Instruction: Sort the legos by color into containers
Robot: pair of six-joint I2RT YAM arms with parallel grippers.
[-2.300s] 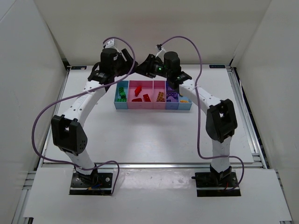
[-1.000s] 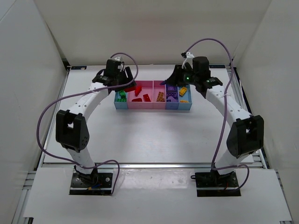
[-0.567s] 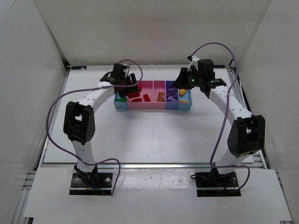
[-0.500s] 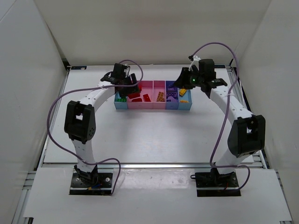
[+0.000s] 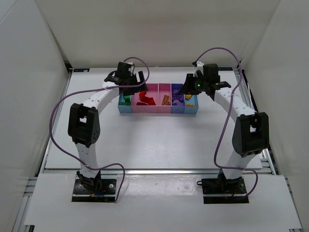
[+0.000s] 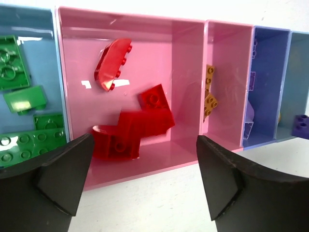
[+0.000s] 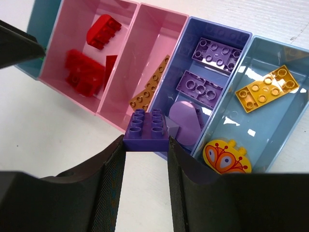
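White-walled enclosure, white desk [image 5: 154, 140]; the containers [image 5: 159, 110], a row of five joined bins, stand toward its far side with both arms reaching over them. Left gripper [image 6: 145, 145]: jaws wide apart with nothing between them, above the front part of the wide pink bin [image 6: 169, 63]. Below it lie the red bricks [image 6: 113, 64]; one near the middle is smeared and its outline cannot be read. To the left, the light blue end bin [image 6: 46, 58] holds the green bricks [image 6: 24, 99]; the frame edge and the left finger cut off part of them. Right gripper [image 7: 145, 140]: clamped on a purple brick [image 7: 146, 126], studs up, held over the front wall where the narrow pink bin [image 7: 140, 53] meets the darker blue bin [image 7: 236, 34]. The fingers hide the brick's lower faces. The narrow pink bin holds an orange-brown plate [image 7: 149, 89] leaning against its wall. The darker blue bin holds two purple studded bricks [image 7: 216, 50] and a pale lilac rounded piece [image 7: 186, 121], partly behind the held brick. The right-hand light blue bin [image 7: 289, 125] holds a yellow-orange plate [image 7: 268, 88] and a rounded yellow piece with an orange print [image 7: 226, 155], its lower edge hidden by the finger. From the top camera both grippers cover the rear of the bins, and the small pieces cannot be told apart there.
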